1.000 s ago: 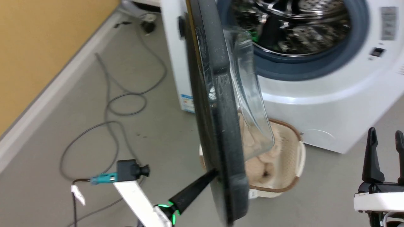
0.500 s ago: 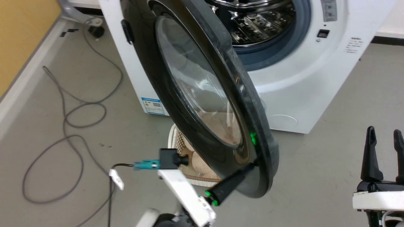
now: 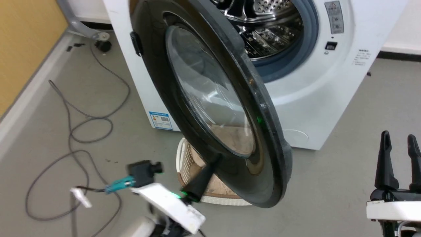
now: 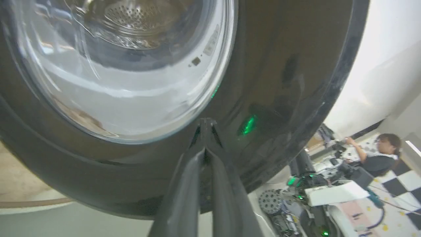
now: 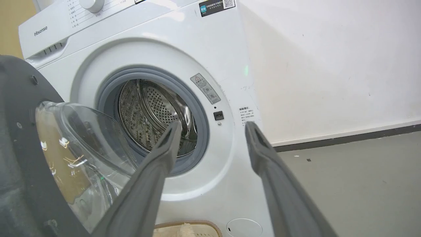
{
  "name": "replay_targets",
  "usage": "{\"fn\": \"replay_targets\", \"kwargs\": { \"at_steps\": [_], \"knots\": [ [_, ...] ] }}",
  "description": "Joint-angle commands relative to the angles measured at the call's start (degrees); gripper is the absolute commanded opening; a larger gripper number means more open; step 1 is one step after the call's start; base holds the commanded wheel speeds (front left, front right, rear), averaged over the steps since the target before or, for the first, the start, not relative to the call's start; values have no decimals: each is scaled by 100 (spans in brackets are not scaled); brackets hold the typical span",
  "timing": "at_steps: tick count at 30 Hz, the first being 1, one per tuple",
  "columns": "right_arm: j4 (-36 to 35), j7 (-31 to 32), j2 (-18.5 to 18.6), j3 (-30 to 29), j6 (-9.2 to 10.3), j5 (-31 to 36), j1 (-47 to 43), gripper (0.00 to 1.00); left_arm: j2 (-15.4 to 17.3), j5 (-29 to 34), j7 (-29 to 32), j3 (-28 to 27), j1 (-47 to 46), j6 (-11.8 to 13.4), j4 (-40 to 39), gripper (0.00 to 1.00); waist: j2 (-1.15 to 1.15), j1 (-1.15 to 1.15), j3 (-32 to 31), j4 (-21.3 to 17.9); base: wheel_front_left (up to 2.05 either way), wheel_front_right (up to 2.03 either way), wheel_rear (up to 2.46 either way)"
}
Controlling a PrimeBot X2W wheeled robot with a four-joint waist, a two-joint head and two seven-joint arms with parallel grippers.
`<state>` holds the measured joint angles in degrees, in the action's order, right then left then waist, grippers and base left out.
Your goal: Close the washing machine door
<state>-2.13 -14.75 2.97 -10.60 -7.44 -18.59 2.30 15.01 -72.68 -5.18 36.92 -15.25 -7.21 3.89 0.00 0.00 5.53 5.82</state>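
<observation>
Washing machine [image 3: 312, 98]: big white boxy front-loader on a grey floor [image 3: 329, 191]. Smooth enamel front, round mouth uncovered. Inside is a shiny perforated steel drum [image 3: 263, 29], ringed by a blue-grey rubber gasket [image 3: 297, 56]. Small blue sticker [image 3: 160, 120] low on the front.

Washing machine door [image 3: 154, 75]: large round disc, part-way open, hinged on the left side of the mouth in the head view. Glossy black outer face turned to the head camera, scuffed matte rim edge. Clear bulging glass window [image 3: 207, 95] at its centre; in the right wrist view the bowl juts toward the drum. The door's lower edge hangs over a white woven basket [image 3: 183, 154] with a brown rim, standing on the floor just in front of the machine, beige fabric inside.

Left gripper [image 3: 215, 159]: pale forearm comes up from the bottom of the head view. Long dark fingers clenched together into one point, grasping nothing. The tip is clear of the door, in front of its glossy black ring just below the window edge, no contact in the left wrist view [image 4: 206, 122].

Right gripper [image 3: 398, 135]: upright at lower right of the head view, fingers spread wide, empty, well apart from the door. Its wrist view looks between them at the open mouth.

Grey cable [image 3: 75, 128] loops on the floor left of the machine, near a yellow wall [image 3: 23, 49]. A person [image 4: 378, 158] sits far off in the left wrist view, beyond the door's edge.
</observation>
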Motion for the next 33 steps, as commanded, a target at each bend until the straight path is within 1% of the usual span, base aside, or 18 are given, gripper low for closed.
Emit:
{"fn": "replay_targets", "kwargs": {
  "at_steps": [1, 3, 6, 9, 12, 14, 15, 16, 17, 18, 19, 21, 23, 25, 27, 28, 29, 33],
  "knots": [
    [-35, -25, -10, -26, -5, -13, -67, 100, 159, 310, -343, 45, -167, -27, 93, 0, 0, 0, -65, 62, 0, 0, 0],
    [-53, -25, -10, -72, -5, -10, -79, 100, 309, 771, -742, 81, -270, -27, 355, 0, 0, 0, -116, 110, 0, 0, 0],
    [-86, -25, -10, -169, -5, 1, -93, 100, 331, 1489, -956, -201, -374, 8, 732, 0, 0, 0, -176, 187, 0, 0, 0],
    [-115, -25, -10, -277, -5, 5, -121, 100, 164, 2494, -977, -855, -373, 376, 739, 0, 0, 0, -219, 259, 0, 0, 0],
    [-129, -25, -10, -347, -5, 15, -141, 100, -22, 3672, -979, -1568, -195, 949, 534, 0, 0, 0, -253, 311, 0, 0, 0],
    [-144, -25, -10, -372, -5, 37, -145, 100, -79, 4414, -980, -1862, -25, 1290, 418, 0, 0, 0, -282, 336, 0, 0, 0],
    [-144, -25, -10, -372, -5, 37, -145, 100, -79, 4414, -980, -1862, -25, 1290, 418, 0, 0, 0, -282, 336, 0, 0, 0],
    [-154, -25, -10, -381, -5, 49, -145, 100, -124, 4695, -980, -2040, 60, 1495, 362, 0, 0, 0, -294, 346, 0, 0, 0],
    [-189, -25, -10, -386, -5, 68, -128, 100, -119, 5262, -980, -2242, 230, 1777, 270, 38, 0, 0, -317, 360, 0, 0, 0],
    [-189, -25, -10, -386, -5, 68, -128, 100, -119, 5262, -980, -2242, 230, 1777, 270, 38, 0, 0, -317, 360, 0, 0, 0],
    [-217, -25, -10, -381, -5, 82, -115, 100, -126, 5485, -981, -2341, 303, 1907, 209, 100, 0, 0, -325, 369, 0, 0, 0],
    [-270, -25, -10, -357, -5, 112, -81, 100, -161, 5771, -981, -2491, 503, 2056, 116, 100, 0, 0, -346, 384, 0, 0, 0],
    [-356, -25, -10, -354, -5, 119, -32, 100, -193, 5944, -981, -2641, 678, 2136, 21, 100, 0, 0, -364, 407, 0, 0, 0],
    [-481, -25, -10, -336, -5, 105, 43, 100, -229, 6068, -981, -2749, 857, 2153, -55, 100, 0, 0, -384, 435, 0, 0, 0],
    [-665, -25, -10, -300, -5, 112, 133, 100, -270, 6154, -981, -2815, 1018, 2107, -107, 100, 0, 0, -397, 475, 0, 0, 0],
    [-791, -25, -10, -287, -5, 105, 200, 44, -292, 6182, -981, -2852, 1085, 2077, -119, 100, 0, 0, -398, 489, 0, 0, 0],
    [-903, -25, -10, -281, -5, 74, 265, 0, -300, 6236, -981, -2882, 1147, 2055, -117, 100, 0, 0, -399, 503, 0, 0, 0],
    [-1299, -25, -10, -89, -5, -125, 552, 0, -362, 6383, -981, -2980, 1309, 1956, -54, 100, 0, 0, -392, 545, 0, 0, 0]
  ]
}}
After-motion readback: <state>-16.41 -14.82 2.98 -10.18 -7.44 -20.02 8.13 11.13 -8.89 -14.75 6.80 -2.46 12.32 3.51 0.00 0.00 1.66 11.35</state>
